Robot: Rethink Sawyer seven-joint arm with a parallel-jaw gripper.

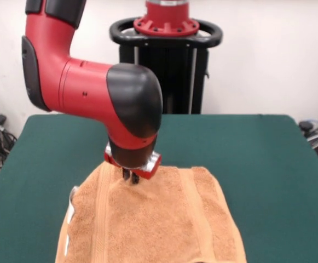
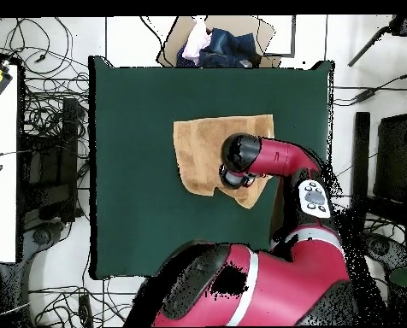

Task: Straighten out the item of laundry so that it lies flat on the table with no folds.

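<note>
Dark green felt covers the table (image 1: 246, 159), and the red and black arm reaches down over its middle. The orange-tan towel (image 1: 159, 224) lies there, toward the side away from the robot, its edges uneven and one corner drawn to a point. The gripper (image 1: 131, 176) presses into the towel's robot-side edge; whether its fingers are parted or pinching cloth, I cannot tell.

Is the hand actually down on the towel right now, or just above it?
Touching. In the front view the hand has its tips pressed into the towel near its far edge, with no gap showing.
</note>
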